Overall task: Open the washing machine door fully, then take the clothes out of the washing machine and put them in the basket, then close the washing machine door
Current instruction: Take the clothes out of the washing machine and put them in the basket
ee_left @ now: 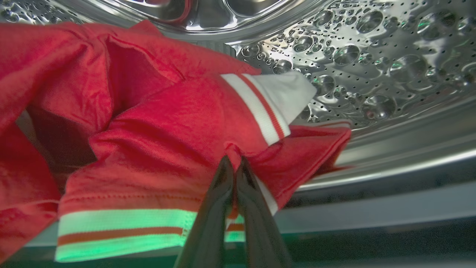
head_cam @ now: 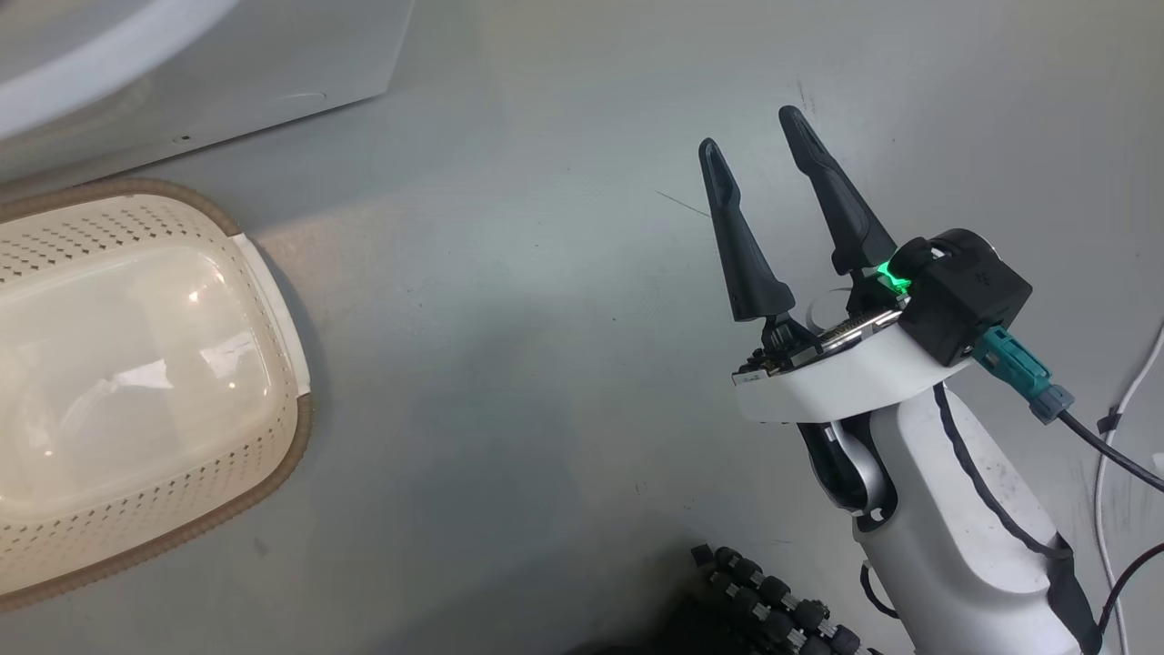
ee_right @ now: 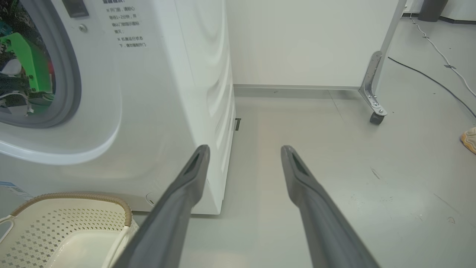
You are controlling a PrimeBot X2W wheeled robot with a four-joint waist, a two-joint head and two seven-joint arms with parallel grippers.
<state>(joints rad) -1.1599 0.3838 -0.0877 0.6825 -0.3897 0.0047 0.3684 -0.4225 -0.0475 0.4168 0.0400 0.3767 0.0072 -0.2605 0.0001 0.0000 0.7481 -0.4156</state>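
The left pincer (ee_left: 234, 160) is pressed together on a fold of the clothes (ee_left: 156, 123), pinching the red fabric just below a white cuff with a red stripe. The rest of the garment spreads above and to the left of the pincer's tips, and a striped hem hangs beside its fingers. The clothes lie inside the steel drum (ee_left: 372, 56), whose dimpled wall curves away up and to the right of the pincer. The right pincer (head_cam: 749, 130) stands spread, gripping nothing, above the grey floor (head_cam: 546, 382). The basket (head_cam: 293, 382) sits on the floor well off to its left, just before the washing machine (ee_right: 167, 93).
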